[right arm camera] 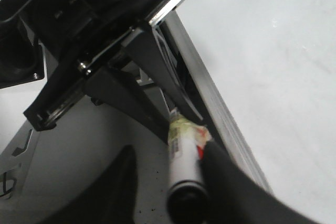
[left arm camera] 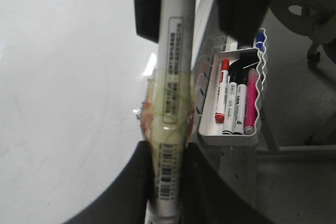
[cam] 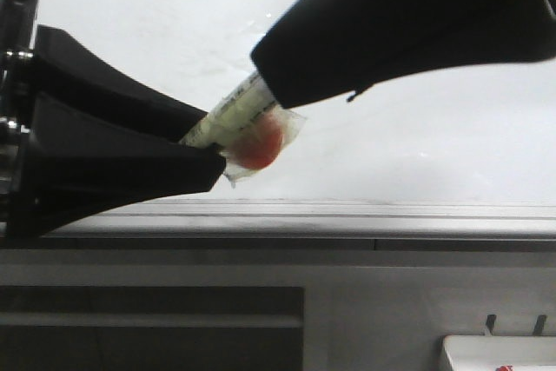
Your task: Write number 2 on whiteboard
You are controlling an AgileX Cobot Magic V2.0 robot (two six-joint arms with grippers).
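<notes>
A white marker (cam: 228, 116) wrapped in yellowish tape, with a red bit under the tape, is held in front of the whiteboard (cam: 174, 6). My left gripper (cam: 208, 141) is shut on its lower part (left arm camera: 173, 77); the fingers press both sides at the barcode. My right gripper (cam: 274, 84) stands open around the other end with the black cap (right arm camera: 184, 198). One finger (right arm camera: 226, 182) touches the marker and the other (right arm camera: 118, 182) stands apart. No number 2 shows on the whiteboard (left arm camera: 68, 103).
The whiteboard's grey metal rail (cam: 347, 215) runs below the grippers. A white tray (left arm camera: 231, 136) on the frame holds red, black and pink markers. A small white tray (cam: 495, 354) with a red bit shows at the lower right of the front view.
</notes>
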